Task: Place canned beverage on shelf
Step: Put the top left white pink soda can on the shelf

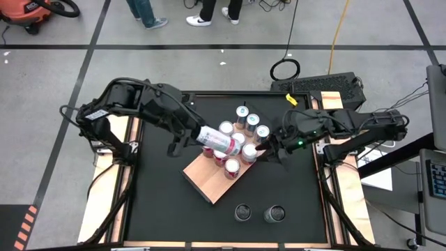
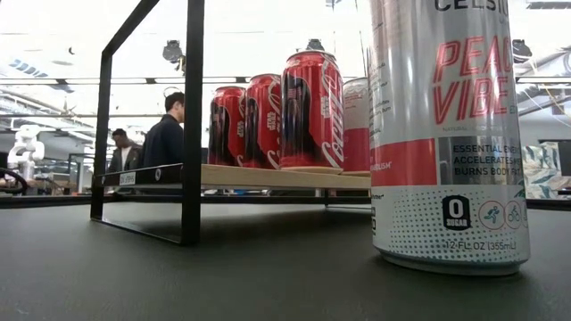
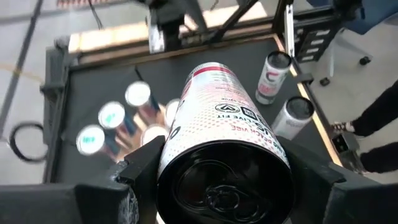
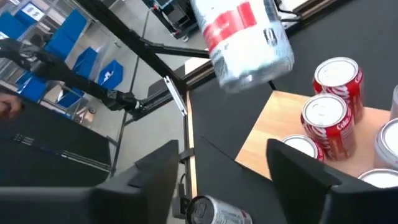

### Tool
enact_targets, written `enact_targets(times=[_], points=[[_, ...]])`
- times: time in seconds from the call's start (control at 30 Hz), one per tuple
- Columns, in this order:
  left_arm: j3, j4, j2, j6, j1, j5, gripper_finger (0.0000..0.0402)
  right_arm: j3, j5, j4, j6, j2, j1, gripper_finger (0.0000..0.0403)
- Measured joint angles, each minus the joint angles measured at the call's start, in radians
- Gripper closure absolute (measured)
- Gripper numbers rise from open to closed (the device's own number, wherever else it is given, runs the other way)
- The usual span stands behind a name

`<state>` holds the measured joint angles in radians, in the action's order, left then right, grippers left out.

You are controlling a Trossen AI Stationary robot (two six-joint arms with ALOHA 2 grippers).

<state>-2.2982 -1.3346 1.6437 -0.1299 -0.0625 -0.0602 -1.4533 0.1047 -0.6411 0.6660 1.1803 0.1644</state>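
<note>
My left gripper is clamped on a white/red canned beverage, smooth aluminium cylinder held on its side, dark top w/ pull tab facing my wrist cam, glossy printed label w/ red band. In high view it hangs tilted over the shelf, base end pointing twd the can cluster; can't tell if it touches the cans under it. Shelf = flat rectangular light-brown wood board, thin black edge, set diagonally on matte black tabletop; low view shows the board raised on a thin black metal frame. Red cola cans stand upright on the board, glossy, round silver tops w/ pull tabs; approx three more silver-top cans upright at the board's far end. My right gripper sits just beside the cluster on its right side, fingers apart, nothing between them in wrist view; dark blocky fingers frame the bare wood corner. Two dark-topped cans stand upright near the table's front edge, well apart from the shelf; one white/red slim can fills low view close-up, dotted texture near its base. People stand in the room behind.
</note>
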Motion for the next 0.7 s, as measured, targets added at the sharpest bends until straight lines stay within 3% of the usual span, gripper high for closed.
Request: enact_targets(times=[0.23,0.37,0.7], points=[[0.000,0.051,0.012,-0.108,-0.032,0.007,0.0155,-0.029,0.003,0.020,-0.031,0.058,-0.037,0.0097],[0.000,0.046,0.021,-0.159,-0.054,-0.001,0.0155,-0.030,0.063,0.058,-0.033,0.065,-0.061,0.0049],[0.000,0.119,0.045,-0.274,-0.085,-0.011,0.0155,-0.030,0.291,0.127,-0.115,0.125,-0.126,0.0023]])
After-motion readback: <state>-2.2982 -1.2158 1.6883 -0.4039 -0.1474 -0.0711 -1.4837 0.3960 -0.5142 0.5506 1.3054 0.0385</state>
